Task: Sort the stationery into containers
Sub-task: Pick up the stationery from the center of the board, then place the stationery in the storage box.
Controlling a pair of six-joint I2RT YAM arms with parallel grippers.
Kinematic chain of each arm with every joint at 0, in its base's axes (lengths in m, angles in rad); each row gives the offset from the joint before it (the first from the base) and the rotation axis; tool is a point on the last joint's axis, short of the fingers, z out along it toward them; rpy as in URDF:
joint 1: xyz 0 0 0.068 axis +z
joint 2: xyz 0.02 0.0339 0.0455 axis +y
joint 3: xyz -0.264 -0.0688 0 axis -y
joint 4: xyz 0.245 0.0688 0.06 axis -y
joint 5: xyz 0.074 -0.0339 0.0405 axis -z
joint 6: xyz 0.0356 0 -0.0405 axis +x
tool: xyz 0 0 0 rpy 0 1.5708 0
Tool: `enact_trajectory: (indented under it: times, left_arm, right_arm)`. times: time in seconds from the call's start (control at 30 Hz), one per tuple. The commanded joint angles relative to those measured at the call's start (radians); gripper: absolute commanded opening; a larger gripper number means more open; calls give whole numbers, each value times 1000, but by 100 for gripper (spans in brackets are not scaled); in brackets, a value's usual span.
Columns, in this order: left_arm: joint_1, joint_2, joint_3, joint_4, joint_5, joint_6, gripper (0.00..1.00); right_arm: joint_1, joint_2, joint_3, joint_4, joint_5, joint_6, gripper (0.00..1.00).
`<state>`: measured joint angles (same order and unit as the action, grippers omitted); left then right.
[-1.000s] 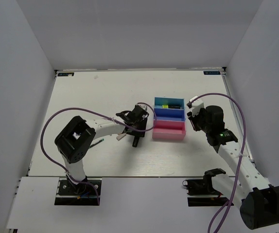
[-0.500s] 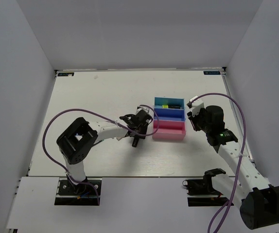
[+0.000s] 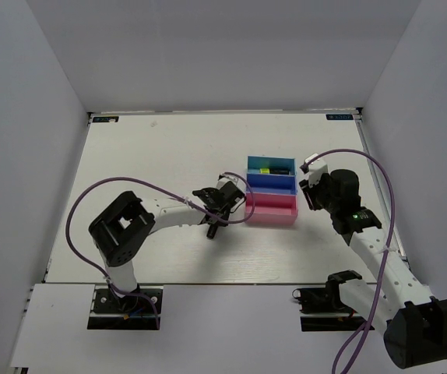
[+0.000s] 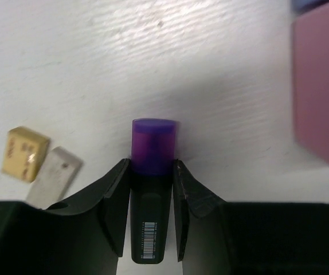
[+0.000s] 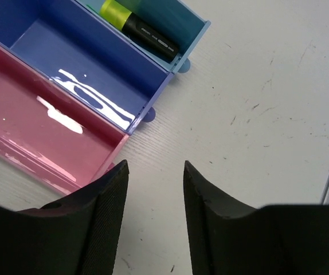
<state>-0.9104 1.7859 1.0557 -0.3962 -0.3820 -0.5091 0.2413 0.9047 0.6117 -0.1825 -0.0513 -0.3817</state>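
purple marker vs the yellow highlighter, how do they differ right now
Place: the purple marker lies on the table; the yellow highlighter lies in the cyan tray.
Grip: the left gripper pinches the purple marker; nothing holds the yellow highlighter.
Colour: the marker's end is purple, the highlighter's yellow.
Both are short pens with black bodies.

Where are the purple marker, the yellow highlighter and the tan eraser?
purple marker point(image 4: 152, 197), left wrist view, black barrel.
yellow highlighter point(image 5: 140, 31), right wrist view, black barrel.
tan eraser point(image 4: 25, 153), left wrist view, top face.
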Motion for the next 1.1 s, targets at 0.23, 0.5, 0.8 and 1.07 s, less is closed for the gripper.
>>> enact_trajectory:
  times: [0.23, 0.5, 0.8, 1.07]
  left_arm:
    - [2, -114, 313, -174, 44, 412, 0]
    - [45, 44, 541, -54, 327, 877, 0]
    - [90, 177, 526, 379, 595, 1008, 0]
    - [93, 308, 653, 389, 597, 1005, 0]
  right_arm:
    - [-5, -27, 17, 12, -39, -2, 21]
    - [-7, -35, 3, 35, -33, -6, 0]
    - [-8, -30, -9, 43, -35, -22, 0]
    - [-14, -30, -15, 48, -39, -29, 0]
